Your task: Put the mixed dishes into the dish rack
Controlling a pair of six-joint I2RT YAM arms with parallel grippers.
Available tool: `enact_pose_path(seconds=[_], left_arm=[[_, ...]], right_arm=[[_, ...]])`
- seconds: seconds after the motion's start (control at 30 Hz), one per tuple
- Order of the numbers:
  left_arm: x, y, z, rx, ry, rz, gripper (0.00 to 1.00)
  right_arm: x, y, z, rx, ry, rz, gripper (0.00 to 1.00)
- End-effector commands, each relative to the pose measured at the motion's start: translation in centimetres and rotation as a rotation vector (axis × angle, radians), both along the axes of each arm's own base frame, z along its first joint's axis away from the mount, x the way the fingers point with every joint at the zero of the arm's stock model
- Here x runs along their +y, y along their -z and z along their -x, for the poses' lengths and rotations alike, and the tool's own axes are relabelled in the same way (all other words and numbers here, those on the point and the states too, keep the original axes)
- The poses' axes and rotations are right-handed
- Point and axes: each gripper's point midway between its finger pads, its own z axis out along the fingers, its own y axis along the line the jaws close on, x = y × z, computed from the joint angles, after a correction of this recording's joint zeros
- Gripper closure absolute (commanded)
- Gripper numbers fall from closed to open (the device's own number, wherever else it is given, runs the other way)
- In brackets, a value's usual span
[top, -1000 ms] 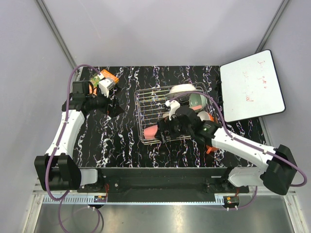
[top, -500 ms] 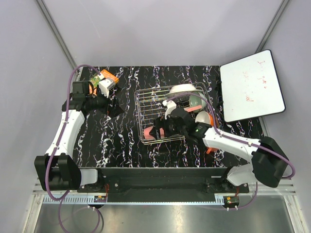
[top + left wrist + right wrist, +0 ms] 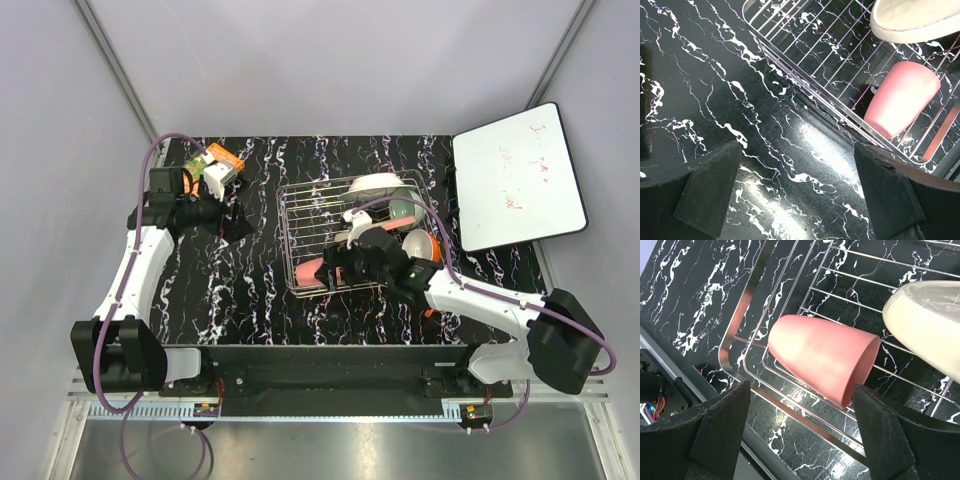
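The dish rack stands mid-table. The pink tumbler lies on its side in the rack's front left corner. A cream bowl and a pale green bowl sit at the rack's back right. My right gripper is open and empty just above and behind the tumbler, with its fingers spread wider than the tumbler. My left gripper is open and empty over the table left of the rack. The left wrist view also shows the tumbler.
An orange-green snack packet lies at the back left by the left arm. A white board lies at the back right. A bit of orange shows under the right arm by the rack's front right. The rack's front rail runs below the right gripper.
My right arm swung left along the rack's front, then drew back a little to the right. The pink tumbler stays lying in the rack. The left arm has not moved.
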Motion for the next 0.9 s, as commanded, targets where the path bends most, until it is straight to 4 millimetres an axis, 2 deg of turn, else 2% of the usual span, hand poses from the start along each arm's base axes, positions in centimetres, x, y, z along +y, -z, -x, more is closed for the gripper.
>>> enact_pose_path(seconds=[0.0, 0.2, 0.37, 0.43, 0.53, 0.63, 0.67, 0.73, 0.77, 0.8, 0.87], left_arm=[[0.3, -0.7, -0.5, -0.040, 0.001, -0.015, 0.01], [0.4, -0.3, -0.4, -0.037, 0.000, -0.024, 0.01], [0.5, -0.4, -0.4, -0.040, -0.001, -0.027, 0.01], [0.5, -0.3, -0.4, -0.040, -0.001, -0.030, 0.01], [0.5, -0.1, -0.3, -0.035, 0.000, -0.029, 0.01], [0.4, 0.0, -0.3, -0.034, 0.002, -0.027, 0.01], [0.5, -0.1, -0.3, -0.034, 0.001, -0.026, 0.01], [0.5, -0.1, -0.3, -0.036, -0.001, -0.027, 0.01], [0.5, -0.1, -0.3, -0.036, -0.001, -0.027, 0.01], [0.5, -0.1, -0.3, -0.037, -0.001, -0.029, 0.01], [0.5, 0.0, -0.3, -0.036, 0.001, -0.029, 0.01]], right_arm=[[0.0, 1.0, -1.0, -0.007, 0.030, 0.017, 0.11], [0.6, 2.6, -1.4, 0.026, 0.022, 0.017, 0.11], [1.3, 4.0, -0.9, 0.075, 0.000, 0.007, 0.14], [1.5, 3.9, -0.9, 0.073, -0.004, -0.004, 0.16], [1.7, 3.6, -0.8, 0.071, -0.010, -0.028, 0.25], [2.3, 2.9, -0.6, 0.066, -0.030, -0.068, 0.36], [2.6, 2.7, -0.5, 0.066, -0.046, -0.087, 0.45], [2.9, 2.7, -0.4, 0.072, -0.056, -0.101, 0.55], [3.1, 2.6, -0.2, 0.076, -0.069, -0.109, 0.65], [3.4, 2.6, -0.1, 0.080, -0.079, -0.116, 0.80], [3.6, 2.5, 0.1, 0.086, -0.095, -0.126, 0.90]])
